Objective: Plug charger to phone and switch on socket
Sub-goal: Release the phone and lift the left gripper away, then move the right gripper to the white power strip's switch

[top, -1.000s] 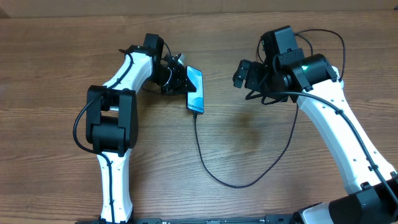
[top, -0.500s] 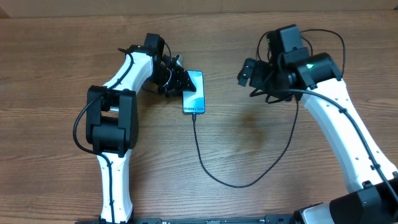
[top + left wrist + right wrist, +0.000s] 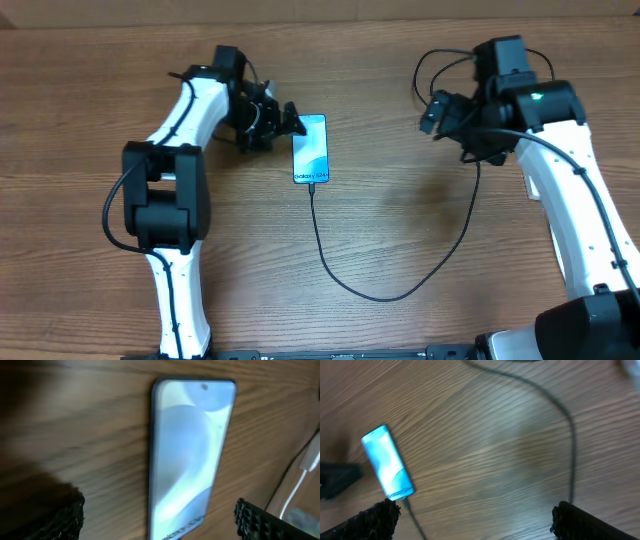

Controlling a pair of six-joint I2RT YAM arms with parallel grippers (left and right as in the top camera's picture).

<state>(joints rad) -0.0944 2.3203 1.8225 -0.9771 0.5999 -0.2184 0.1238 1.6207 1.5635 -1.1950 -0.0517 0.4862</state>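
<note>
— Where was the phone [image 3: 311,149]?
— Flat on the table [image 3: 400,200], nr the middle, screen lit, cable [image 3: 340,280] at its near end.
— And the left gripper [image 3: 275,125]?
— Just beside it, fingers spread wide, empty. Right gripper [image 3: 432,112] likewise, well apart.
</note>
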